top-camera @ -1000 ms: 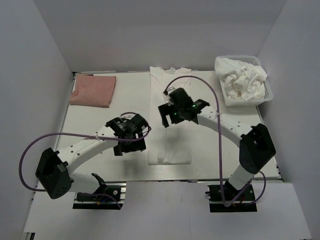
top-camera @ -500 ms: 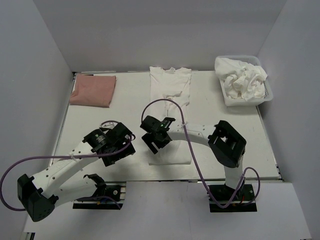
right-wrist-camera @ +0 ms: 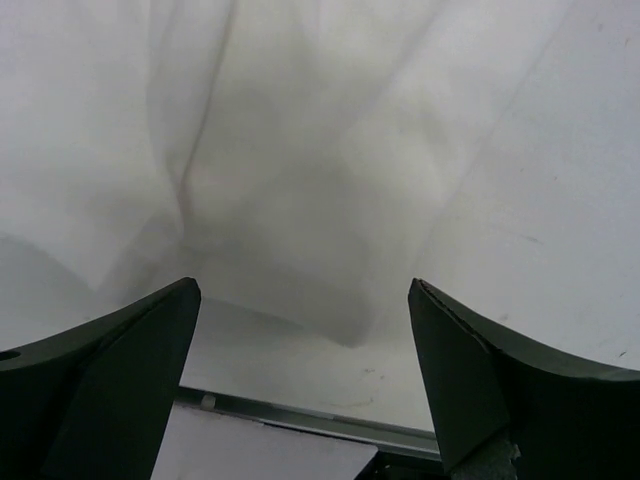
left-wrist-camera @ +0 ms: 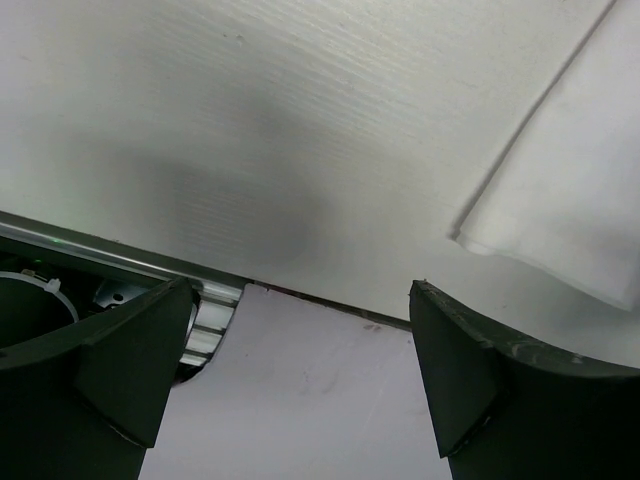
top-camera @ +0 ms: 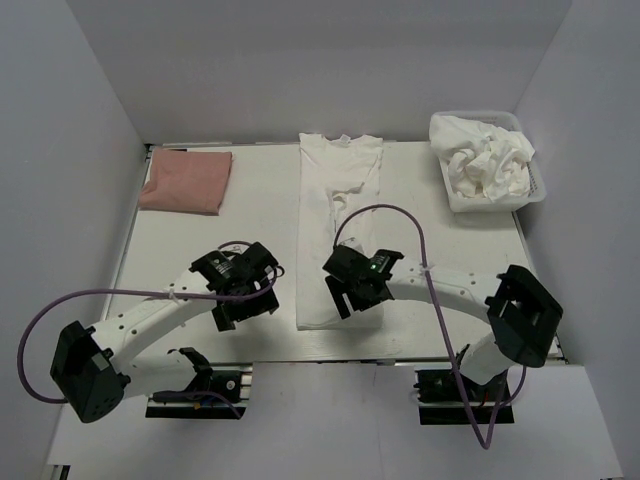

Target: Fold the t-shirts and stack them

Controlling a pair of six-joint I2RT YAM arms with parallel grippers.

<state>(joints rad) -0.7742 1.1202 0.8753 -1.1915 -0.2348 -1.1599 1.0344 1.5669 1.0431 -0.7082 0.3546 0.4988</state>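
A white t-shirt, folded into a long strip, lies flat down the middle of the table from the far edge to the near edge. My right gripper hovers open over its near hem; in the right wrist view the white cloth and a hem corner lie between the open fingers. My left gripper is open and empty just left of the shirt's near-left corner; in the left wrist view that corner shows at the upper right. A folded pink t-shirt lies at the far left.
A white basket heaped with crumpled white t-shirts stands at the far right. The table's near edge runs right under both grippers. Purple cables loop over both arms.
My right gripper has moved from the shirt's middle down to its near hem, then shifted right. My left arm swung toward the near edge and then back beside the shirt's corner.
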